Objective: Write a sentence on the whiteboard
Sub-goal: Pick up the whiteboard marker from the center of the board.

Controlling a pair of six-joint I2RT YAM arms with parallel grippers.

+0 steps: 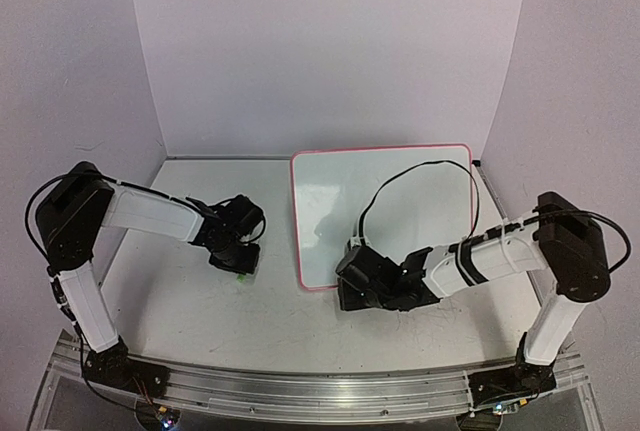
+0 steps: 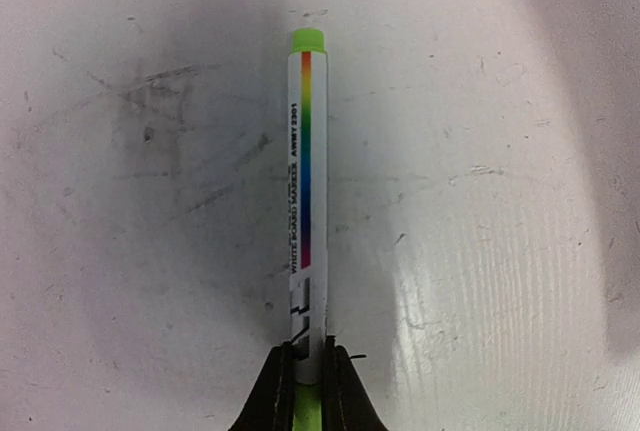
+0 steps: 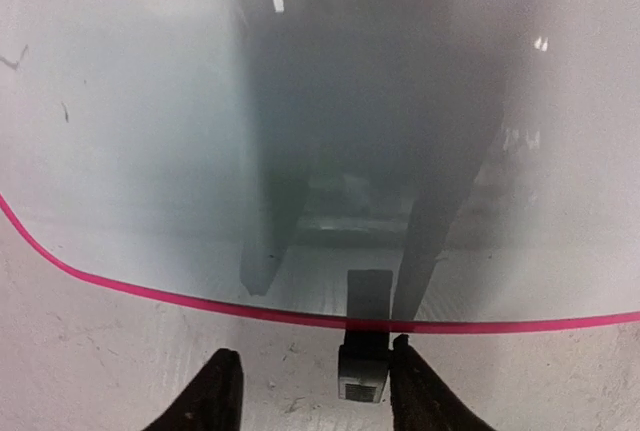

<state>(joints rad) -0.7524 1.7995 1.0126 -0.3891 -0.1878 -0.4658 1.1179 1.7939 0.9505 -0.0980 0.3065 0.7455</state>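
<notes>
Between your left jaws the marker (image 2: 306, 181) sits clamped, your right jaws apart astride the blank whiteboard's (image 1: 330, 191) clip (image 3: 362, 376): I'd grip there, then carry the marker over.

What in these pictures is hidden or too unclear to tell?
- Left wrist view: the near end of the marker, hidden inside the left gripper and cut off by the bottom edge.
- Top external view: the near edge of the whiteboard, partly covered by the right gripper.
- Right wrist view: a few dark specks on the whiteboard, too small to read; reflections blur its surface.
</notes>
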